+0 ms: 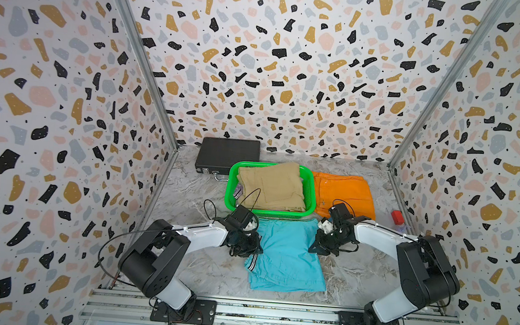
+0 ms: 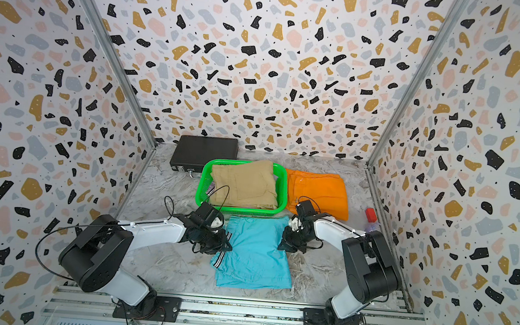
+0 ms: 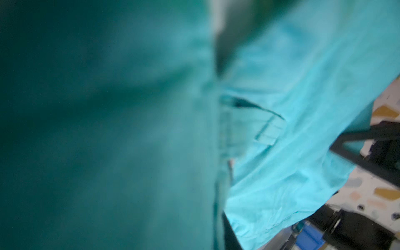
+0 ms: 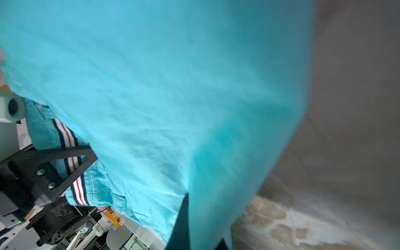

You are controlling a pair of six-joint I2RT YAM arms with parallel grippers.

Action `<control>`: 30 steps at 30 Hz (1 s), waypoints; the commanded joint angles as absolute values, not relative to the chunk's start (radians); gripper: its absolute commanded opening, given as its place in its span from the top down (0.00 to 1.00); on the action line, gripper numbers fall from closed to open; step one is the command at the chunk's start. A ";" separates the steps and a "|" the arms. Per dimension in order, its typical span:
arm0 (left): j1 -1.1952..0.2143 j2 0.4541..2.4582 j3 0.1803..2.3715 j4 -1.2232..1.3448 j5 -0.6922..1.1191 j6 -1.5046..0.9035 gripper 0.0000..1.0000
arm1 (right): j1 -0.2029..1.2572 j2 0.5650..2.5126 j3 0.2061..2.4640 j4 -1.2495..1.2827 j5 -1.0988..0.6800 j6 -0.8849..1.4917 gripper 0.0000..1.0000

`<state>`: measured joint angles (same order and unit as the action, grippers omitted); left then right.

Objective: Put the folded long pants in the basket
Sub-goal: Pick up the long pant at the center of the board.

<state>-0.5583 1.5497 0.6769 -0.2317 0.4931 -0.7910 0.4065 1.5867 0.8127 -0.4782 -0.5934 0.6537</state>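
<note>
The turquoise pants (image 1: 289, 256) lie on the tabletop (image 1: 198, 261), just in front of the green basket (image 1: 233, 180), which holds tan pants (image 1: 272, 187). Their long axis seems to run from the basket toward the arm bases, with the striped trim facing left. The left pincer (image 1: 246, 249) sits at their left edge, its grip unreadable. The right pincer (image 1: 318, 249) is clenched on the right edge. The basket lies straight beyond both.

Top views high, facing down and forward, wrist views close against turquoise pants (image 3: 303, 65)
</note>
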 commanded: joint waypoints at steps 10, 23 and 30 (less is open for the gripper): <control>-0.573 1.538 0.691 -0.414 0.439 -0.747 1.00 | 0.423 1.479 0.884 -0.611 -0.582 0.617 1.00; -0.571 1.170 1.038 -0.923 0.369 -0.651 1.00 | 0.436 1.264 1.044 -0.830 -0.790 0.630 1.00; -0.494 1.220 1.278 -1.000 0.410 -0.572 1.00 | 0.435 1.310 1.267 -0.830 -0.767 0.598 1.00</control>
<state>-0.5323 1.1946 1.1709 -0.9596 0.3958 -0.6422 0.4381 1.2987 1.1702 -0.8181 -0.7490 0.6235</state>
